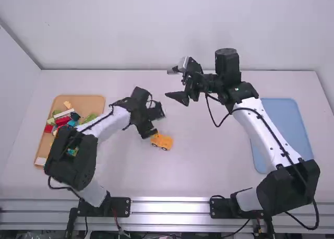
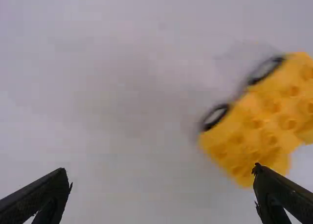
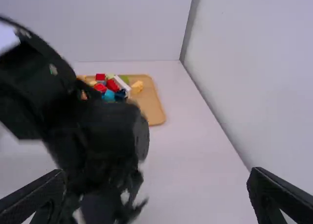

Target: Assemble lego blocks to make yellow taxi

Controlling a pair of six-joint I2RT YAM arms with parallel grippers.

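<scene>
A robotics lab or similar test cell: two robot arms (image 1: 257, 128) with loose black cables (image 1: 218, 126) stand on black mounts (image 1: 117, 206) by metal rails (image 1: 169, 213), at a white bench (image 1: 209, 166) boxed in by plain pale walls (image 1: 172, 25).

A studded yellow plastic toy car (image 1: 162, 141) sits upright on a white table (image 1: 209, 168); multicoloured plastic blocks (image 1: 63, 120) crowd a tan tray (image 1: 94, 102).
</scene>
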